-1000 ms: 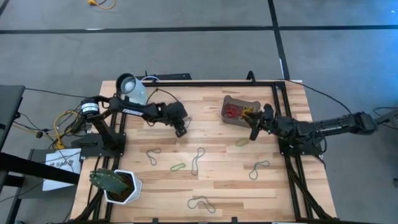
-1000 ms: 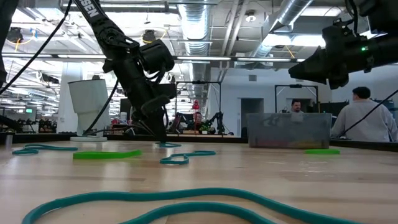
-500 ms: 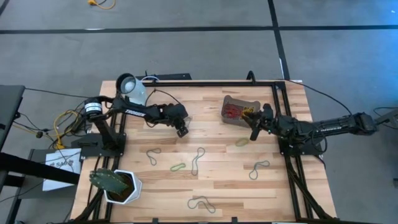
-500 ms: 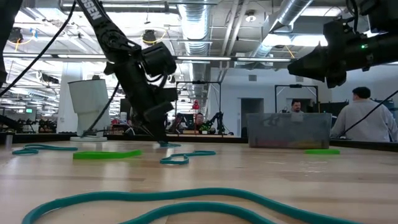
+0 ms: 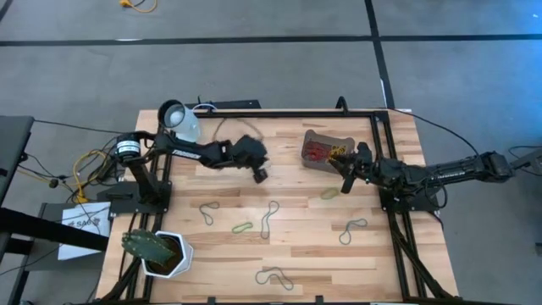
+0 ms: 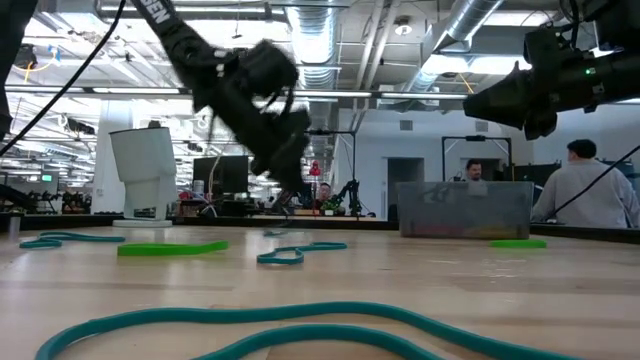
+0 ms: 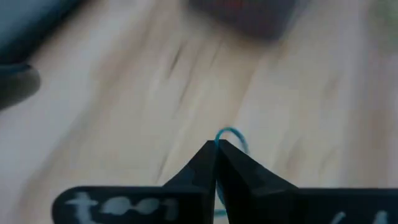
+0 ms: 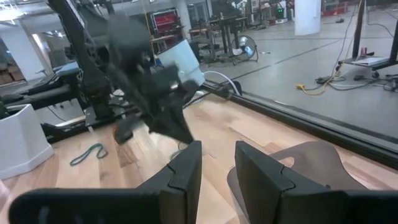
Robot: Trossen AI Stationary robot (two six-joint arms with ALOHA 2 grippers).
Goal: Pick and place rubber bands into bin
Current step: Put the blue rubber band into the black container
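The bin [image 5: 326, 150] on the counter [image 5: 288, 191] already holds a heap of rubber bands [image 5: 318, 152] – red and yellow – yet several loops lie loose across the wood. The left gripper [image 7: 217, 147] has its jaws clenched on a blue band [image 7: 229, 134], lifted off the counter well short of the bin. The right gripper [image 8: 217, 152] hangs released beside the bin – the task looks unfinished

Scattered rubber bands [image 5: 269, 218], the bin [image 5: 324, 150], a white lamp [image 5: 179, 119] and a plant pot [image 5: 167, 255] are carried by the wooden table [image 5: 296, 199].
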